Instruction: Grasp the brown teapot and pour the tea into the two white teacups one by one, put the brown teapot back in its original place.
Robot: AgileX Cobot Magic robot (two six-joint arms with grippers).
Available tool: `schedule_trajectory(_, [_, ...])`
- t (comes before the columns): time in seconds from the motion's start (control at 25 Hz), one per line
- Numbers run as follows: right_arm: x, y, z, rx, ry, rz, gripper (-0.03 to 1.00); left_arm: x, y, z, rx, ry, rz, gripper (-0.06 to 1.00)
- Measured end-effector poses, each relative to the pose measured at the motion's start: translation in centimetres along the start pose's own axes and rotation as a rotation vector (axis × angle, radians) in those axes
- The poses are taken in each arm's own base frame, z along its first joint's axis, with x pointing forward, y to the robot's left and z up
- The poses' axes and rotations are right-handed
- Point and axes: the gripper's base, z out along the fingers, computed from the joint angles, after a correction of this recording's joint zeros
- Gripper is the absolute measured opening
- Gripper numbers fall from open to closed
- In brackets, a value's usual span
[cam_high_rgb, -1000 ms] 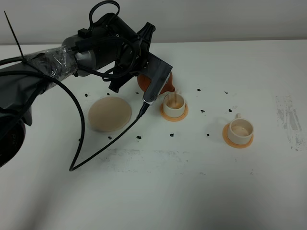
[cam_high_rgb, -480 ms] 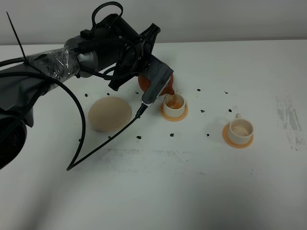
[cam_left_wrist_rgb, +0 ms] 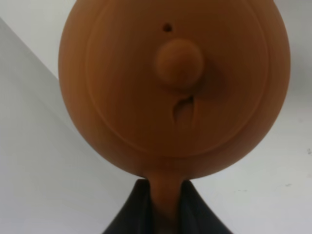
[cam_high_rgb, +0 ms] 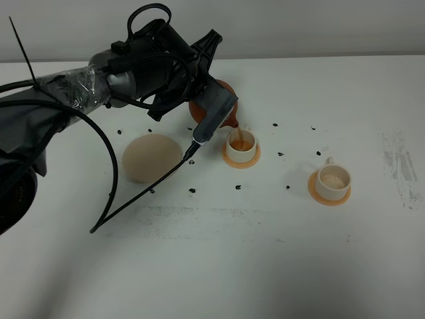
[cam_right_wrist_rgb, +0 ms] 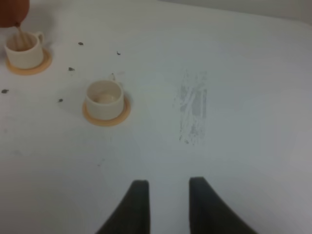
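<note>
The brown teapot [cam_high_rgb: 216,100] hangs tilted over the table, its spout above the nearer of the two white teacups [cam_high_rgb: 241,143]. A thin stream of tea [cam_high_rgb: 238,132] runs into that cup, which holds amber liquid. My left gripper [cam_left_wrist_rgb: 165,209] is shut on the teapot's handle; the lid and knob [cam_left_wrist_rgb: 179,61] fill the left wrist view. The other teacup [cam_high_rgb: 332,179] stands on its orange coaster to the right, pale inside. Both cups [cam_right_wrist_rgb: 104,97] [cam_right_wrist_rgb: 22,48] show in the right wrist view, where my right gripper [cam_right_wrist_rgb: 168,181] hovers with fingers apart and nothing between them.
The cream saucer [cam_high_rgb: 151,158] lies bare, left of the teapot. A black cable [cam_high_rgb: 133,203] loops from the left arm down onto the table. Small black specks dot the table around the cups. A grey scuffed patch [cam_high_rgb: 398,166] marks the right side.
The teapot has risen a little and shifted back while still pouring. The liquid in the nearer cup has grown darker and fuller. The right gripper has not moved.
</note>
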Motion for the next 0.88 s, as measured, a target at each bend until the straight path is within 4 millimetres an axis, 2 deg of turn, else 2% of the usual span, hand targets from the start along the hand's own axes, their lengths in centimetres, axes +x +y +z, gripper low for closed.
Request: schedule_trajectory(0.88, [0.0,0.0,0.0,0.0,0.0,0.0,0.22,-0.03,0.23,0.01,-0.026,-0.001,0.091,0.13])
